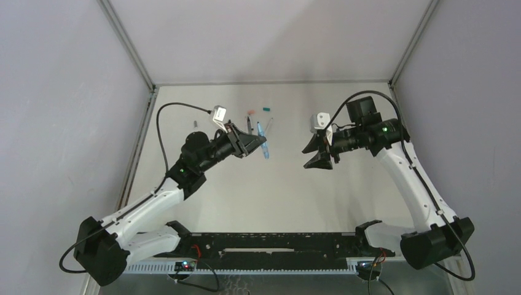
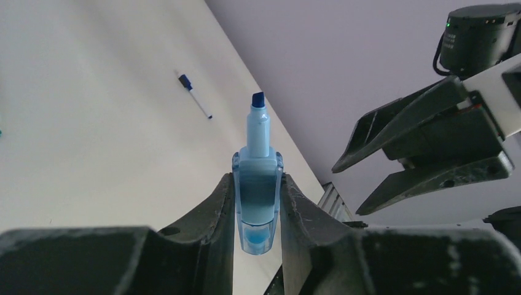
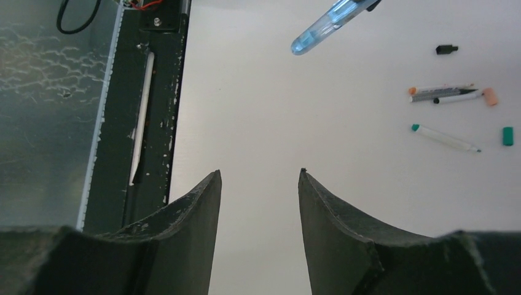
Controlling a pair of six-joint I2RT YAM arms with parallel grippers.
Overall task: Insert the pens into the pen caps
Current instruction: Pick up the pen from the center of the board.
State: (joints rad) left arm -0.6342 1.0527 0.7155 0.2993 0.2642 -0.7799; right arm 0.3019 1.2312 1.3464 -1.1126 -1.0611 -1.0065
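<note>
My left gripper [image 1: 262, 146] [image 2: 257, 178] is shut on the thick light-blue pen [image 1: 266, 153] [image 2: 258, 196] and holds it above the table. Its dark blue tip [image 2: 258, 98] is bare and points toward the back of the table. My right gripper [image 1: 314, 155] [image 3: 260, 175] hangs open and empty a short way to the right, facing the pen [image 3: 325, 24]. At the back of the table lie thin pens [image 3: 442, 93], a white pen with a teal end [image 3: 445, 138], a salmon cap [image 3: 489, 96], a teal cap [image 3: 507, 136] and a black cap [image 3: 446, 49].
Another thin white pen with a blue end [image 2: 195, 95] lies apart on the table. A black rail [image 1: 264, 243] runs along the near edge between the arm bases. Grey walls enclose the table [image 1: 276, 196] on three sides.
</note>
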